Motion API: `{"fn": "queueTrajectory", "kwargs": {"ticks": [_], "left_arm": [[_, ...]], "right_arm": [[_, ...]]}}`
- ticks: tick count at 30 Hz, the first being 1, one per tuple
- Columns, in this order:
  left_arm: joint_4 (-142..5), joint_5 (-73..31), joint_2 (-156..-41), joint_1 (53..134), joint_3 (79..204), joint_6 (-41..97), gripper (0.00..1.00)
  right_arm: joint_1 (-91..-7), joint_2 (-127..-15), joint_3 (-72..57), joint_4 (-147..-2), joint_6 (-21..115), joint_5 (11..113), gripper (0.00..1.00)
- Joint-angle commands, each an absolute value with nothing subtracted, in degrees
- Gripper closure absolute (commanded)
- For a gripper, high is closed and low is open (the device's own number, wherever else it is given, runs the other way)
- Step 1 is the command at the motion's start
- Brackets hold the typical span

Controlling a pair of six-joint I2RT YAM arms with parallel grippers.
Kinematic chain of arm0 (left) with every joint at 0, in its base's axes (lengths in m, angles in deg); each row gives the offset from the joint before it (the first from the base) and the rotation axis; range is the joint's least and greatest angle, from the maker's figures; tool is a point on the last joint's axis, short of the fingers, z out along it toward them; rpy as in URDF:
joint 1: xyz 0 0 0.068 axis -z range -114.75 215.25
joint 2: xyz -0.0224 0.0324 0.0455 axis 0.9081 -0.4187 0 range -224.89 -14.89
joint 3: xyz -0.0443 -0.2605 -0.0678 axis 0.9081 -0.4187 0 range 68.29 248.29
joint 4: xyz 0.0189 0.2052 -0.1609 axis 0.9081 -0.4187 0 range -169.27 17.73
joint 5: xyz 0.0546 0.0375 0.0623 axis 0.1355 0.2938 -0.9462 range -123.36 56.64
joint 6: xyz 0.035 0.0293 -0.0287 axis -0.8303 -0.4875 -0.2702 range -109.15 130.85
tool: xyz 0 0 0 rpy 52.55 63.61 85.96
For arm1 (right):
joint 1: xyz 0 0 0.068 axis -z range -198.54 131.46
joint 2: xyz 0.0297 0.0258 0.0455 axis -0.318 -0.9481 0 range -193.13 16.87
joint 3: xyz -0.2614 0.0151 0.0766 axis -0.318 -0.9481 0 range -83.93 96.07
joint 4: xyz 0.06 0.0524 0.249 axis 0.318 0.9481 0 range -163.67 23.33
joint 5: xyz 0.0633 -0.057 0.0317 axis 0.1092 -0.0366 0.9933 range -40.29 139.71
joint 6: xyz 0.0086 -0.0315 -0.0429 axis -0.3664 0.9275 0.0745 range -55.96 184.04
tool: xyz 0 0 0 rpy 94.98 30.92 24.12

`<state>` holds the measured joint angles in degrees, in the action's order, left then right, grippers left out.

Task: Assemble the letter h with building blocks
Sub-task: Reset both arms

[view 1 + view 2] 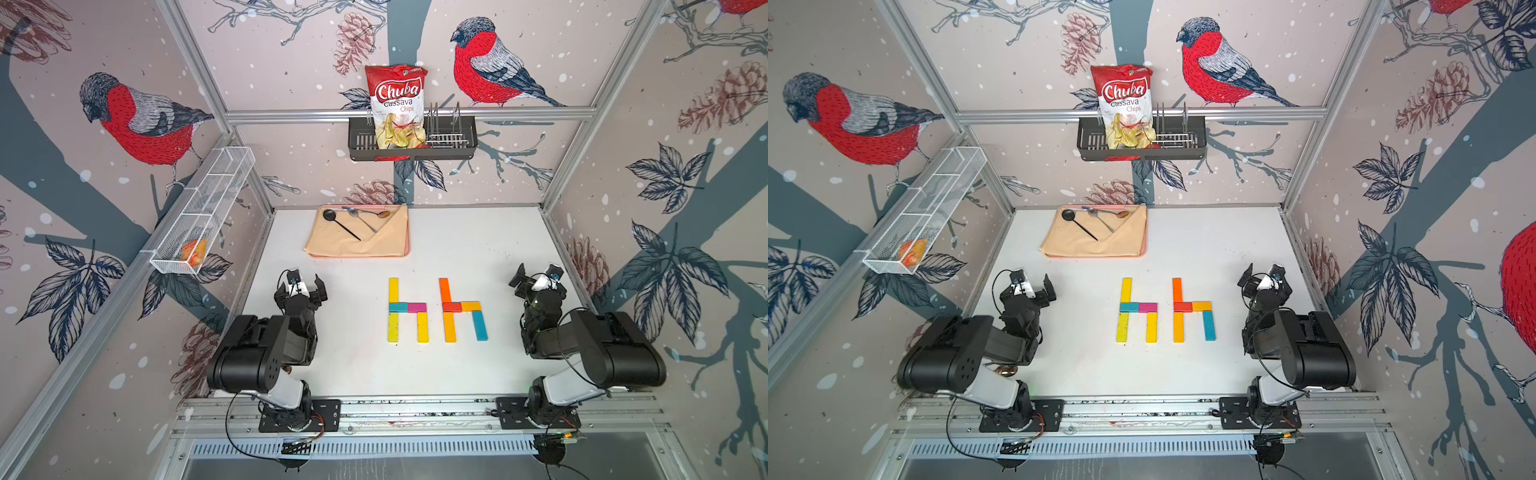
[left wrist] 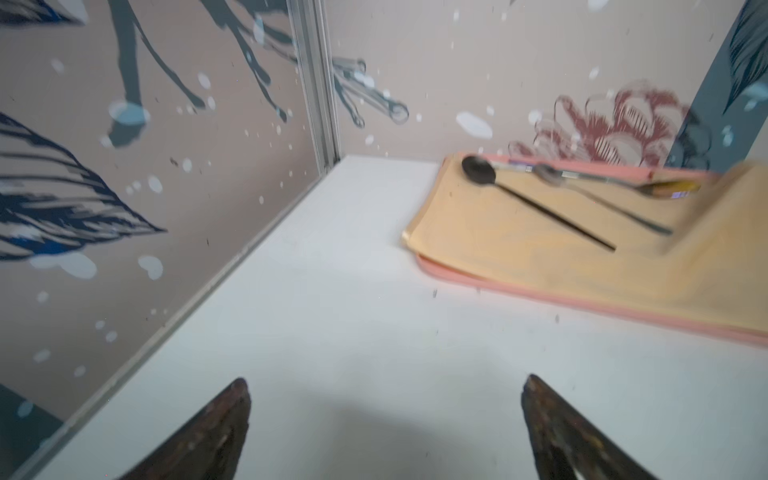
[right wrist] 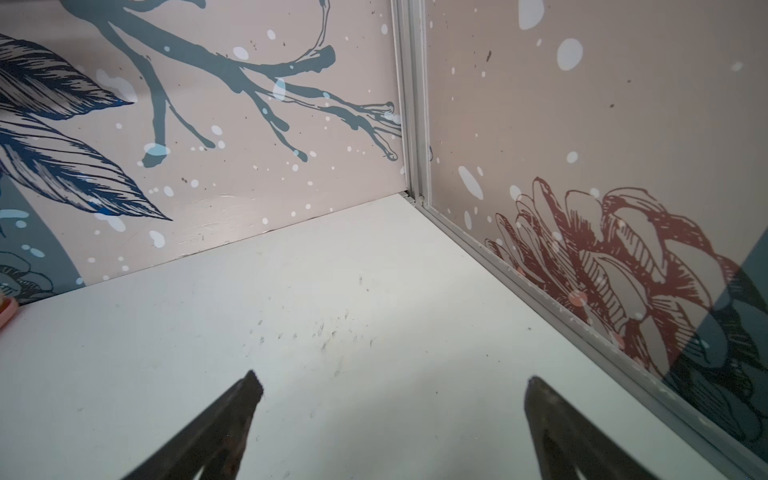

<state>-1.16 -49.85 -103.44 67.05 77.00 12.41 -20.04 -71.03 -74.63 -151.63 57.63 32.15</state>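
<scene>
Two finished-looking h shapes of building blocks lie on the worktop, left fingers and right fingers off either side, spread wide, holding nothing; assembly seems done, next move at most squaring the slanted teal block.

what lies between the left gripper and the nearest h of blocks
Only bare white table between left gripper and that h; both top views show it.

Building blocks lie flat on the table, forming two h shapes.
</scene>
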Motion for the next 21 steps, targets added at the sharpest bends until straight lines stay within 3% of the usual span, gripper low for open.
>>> {"fn": "queueTrajectory", "kwargs": {"ticks": [1,5,7,9,21], "left_arm": [[8.6,-44.2,-104.2,66.9,79.5,11.8,0.02],[1.4,-51.7,-102.1,67.6,80.7,14.3,0.01],[7.5,-51.1,-104.7,68.7,79.9,11.6,0.02],[2.3,-51.3,-103.2,68.8,81.3,12.2,0.02],[5.1,-51.3,-104.3,68.9,80.7,11.8,0.02]], "right_arm": [[-20.4,-71.2,-74.4,-153.6,57.3,32.2,0.00],[-21.7,-71.5,-73.7,-152.7,58.6,30.4,0.00],[-21.7,-71.4,-73.6,-152.6,58.6,30.3,0.00],[-22.2,-71.5,-73.7,-153.0,59.0,29.5,0.00],[-22.3,-71.8,-73.6,-152.8,59.0,29.5,0.00]]}}
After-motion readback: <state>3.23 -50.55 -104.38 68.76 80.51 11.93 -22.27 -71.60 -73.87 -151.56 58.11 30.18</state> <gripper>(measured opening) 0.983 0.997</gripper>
